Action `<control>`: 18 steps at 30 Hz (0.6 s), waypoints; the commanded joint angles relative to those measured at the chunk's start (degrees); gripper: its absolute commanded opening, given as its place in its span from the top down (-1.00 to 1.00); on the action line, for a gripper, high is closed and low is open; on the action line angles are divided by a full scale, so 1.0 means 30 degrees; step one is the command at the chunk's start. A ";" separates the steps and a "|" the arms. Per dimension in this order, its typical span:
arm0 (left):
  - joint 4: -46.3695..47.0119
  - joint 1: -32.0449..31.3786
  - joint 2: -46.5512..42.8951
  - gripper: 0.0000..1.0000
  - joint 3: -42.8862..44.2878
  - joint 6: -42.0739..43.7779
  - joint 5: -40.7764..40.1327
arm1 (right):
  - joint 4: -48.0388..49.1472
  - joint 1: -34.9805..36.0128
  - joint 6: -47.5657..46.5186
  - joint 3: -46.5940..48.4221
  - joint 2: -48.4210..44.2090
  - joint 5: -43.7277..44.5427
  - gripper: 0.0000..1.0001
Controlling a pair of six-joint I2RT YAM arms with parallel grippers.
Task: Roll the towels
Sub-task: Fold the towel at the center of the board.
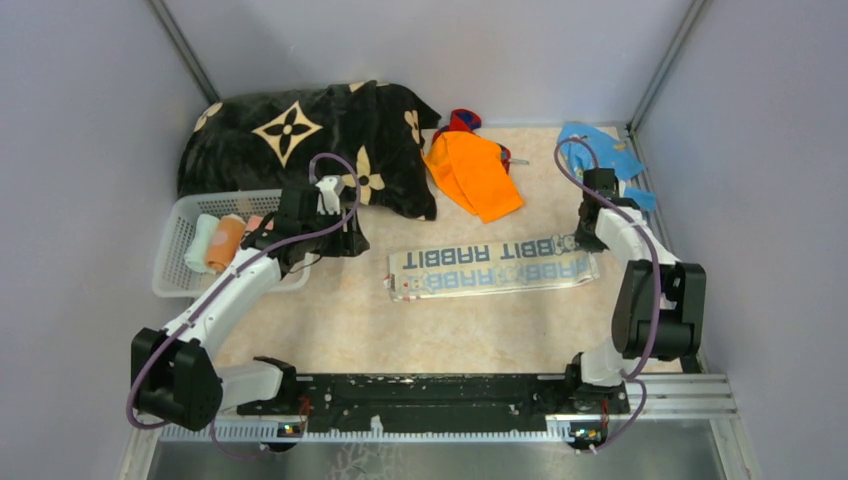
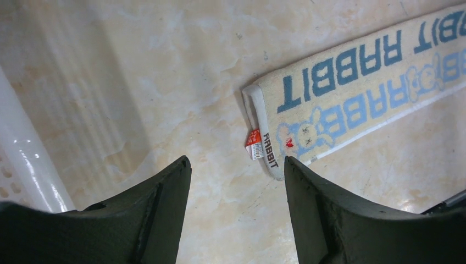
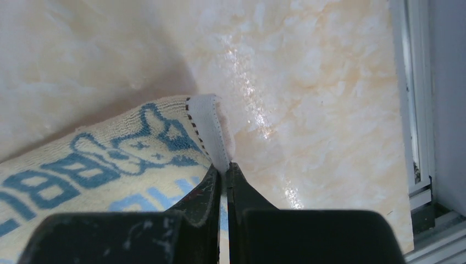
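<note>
The table (image 1: 330,320) carries a black blanket (image 1: 300,140) at the far left and a white basket (image 1: 175,270) on the left that holds rolled towels (image 1: 225,243). The rabbit towel (image 1: 490,268) lies flat across the middle as a long folded strip, with an orange towel (image 1: 475,172) crumpled beyond it. My right claw (image 3: 225,173) is pinched shut on the white hem (image 3: 206,118) at the strip's right end. My left claw (image 2: 237,165) hangs open near the left end, by the red tag (image 2: 253,144). The towel looks like light, limp terry. I judge the stitched hem the firmest hold, and slack will spoil the roll.
</note>
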 commanded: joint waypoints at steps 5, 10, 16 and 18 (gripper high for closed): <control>0.1353 0.0108 0.0992 -0.36 -0.0337 -0.2004 0.2454 | -0.0993 0.2172 -0.0146 0.1994 -0.1982 -0.3886 1.00; 0.2424 0.0059 0.1819 -0.33 -0.0777 -0.3015 0.3682 | -0.0962 0.4458 0.1232 0.2501 -0.2458 -0.9132 1.00; 0.3587 -0.0178 0.3118 -0.28 -0.1334 -0.4089 0.4445 | 0.0145 0.8894 0.2687 0.3481 -0.1515 -1.0761 1.00; 0.4091 -0.0419 0.3516 -0.26 -0.1616 -0.4478 0.4466 | 0.0605 1.0041 0.3303 0.3862 -0.0770 -1.0922 1.00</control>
